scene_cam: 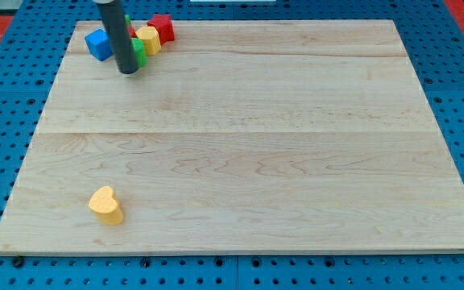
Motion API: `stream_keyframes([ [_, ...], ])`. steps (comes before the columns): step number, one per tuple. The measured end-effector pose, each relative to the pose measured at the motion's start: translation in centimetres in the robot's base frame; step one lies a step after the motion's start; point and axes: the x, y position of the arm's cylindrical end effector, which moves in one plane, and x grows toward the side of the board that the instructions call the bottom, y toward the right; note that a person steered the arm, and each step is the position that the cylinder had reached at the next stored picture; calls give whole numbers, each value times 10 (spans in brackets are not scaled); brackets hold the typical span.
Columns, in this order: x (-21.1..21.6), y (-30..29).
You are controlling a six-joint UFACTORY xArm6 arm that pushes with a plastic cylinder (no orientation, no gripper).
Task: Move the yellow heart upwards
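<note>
A: Where is the yellow heart [105, 205]?

B: Alone near the counter [280, 161]'s bottom left. My tip [128, 71] (no hand, just a rod) sits far above, touching the green block [138, 50].

A: So circle below it, then push straight up.

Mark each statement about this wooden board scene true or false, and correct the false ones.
1. The yellow heart-shaped block lies near the view's bottom left of the pale wooden board. True.
2. My tip touches the yellow heart. False: my tip is far off, near the view's top left.
3. A blue block, green block, second yellow block and red block cluster at the view's top left. True.
4. The red block lies alone at the view's right. False: it sits in that cluster.
5. My tip is beside the green block. True.
</note>
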Motion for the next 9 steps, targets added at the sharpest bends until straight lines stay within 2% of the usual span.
stream_keyframes([
  [1,38,85],
  [2,168,112],
  [3,268,100],
  [4,291,14],
  [5,230,-58],
  [6,154,-11],
  [7,189,-59],
  [8,286,-10],
  [9,247,52],
])
